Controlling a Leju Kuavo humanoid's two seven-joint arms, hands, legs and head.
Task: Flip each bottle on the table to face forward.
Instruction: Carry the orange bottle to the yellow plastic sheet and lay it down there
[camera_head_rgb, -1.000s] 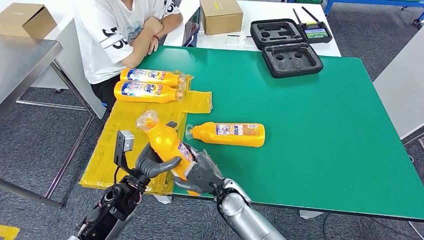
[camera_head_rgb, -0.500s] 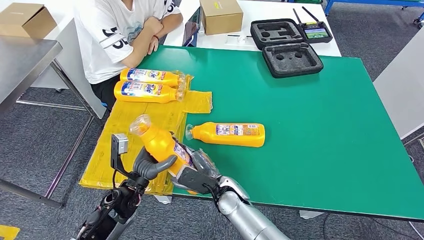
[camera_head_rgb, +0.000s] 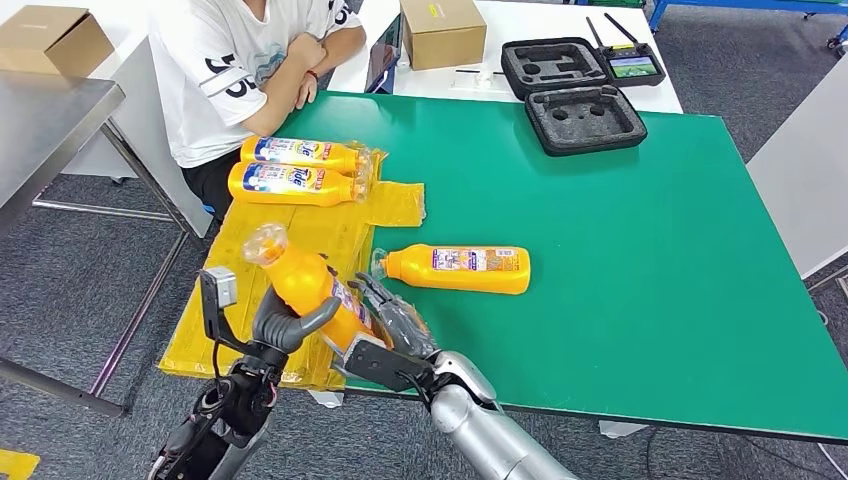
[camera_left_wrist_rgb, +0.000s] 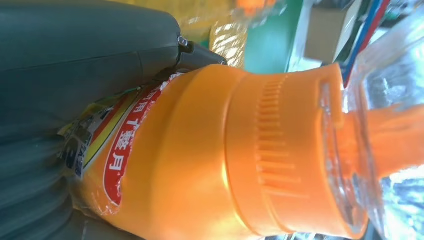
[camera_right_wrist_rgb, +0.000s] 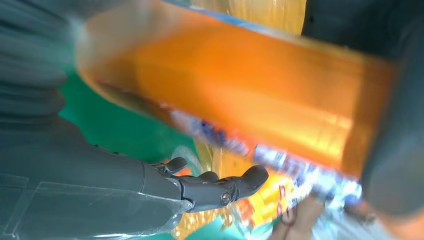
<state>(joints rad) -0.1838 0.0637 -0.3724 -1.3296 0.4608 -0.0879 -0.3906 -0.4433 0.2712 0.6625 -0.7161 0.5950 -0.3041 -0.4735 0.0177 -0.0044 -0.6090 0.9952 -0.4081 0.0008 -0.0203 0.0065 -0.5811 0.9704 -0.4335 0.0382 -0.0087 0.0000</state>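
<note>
A: Four bottles in all. Which one do the hands have?

B: The held bottle, tilted in the air at the near left corner of the bench, cap pointing up and away from the robot. The left hand wraps its body from below, thumb curled over the front. In the left wrist view the thumb presses the labelled side.

A: And the right hand?

B: The right hand sits just beside the bottle's lower end, fingers spread and stretched forward. In the right wrist view its fingers lie apart under the orange body, with a gap between; it holds nothing.

A: The others?

B: One lying bottle rests on the green top just beyond the right hand, cap toward the left hand. Two more, the far pair, lie side by side on the yellow sheet, well beyond the left hand, caps pointing right.

A: Anyone around?

B: A person in a white shirt sits at the far left corner, arms folded, close to the pair.
</note>
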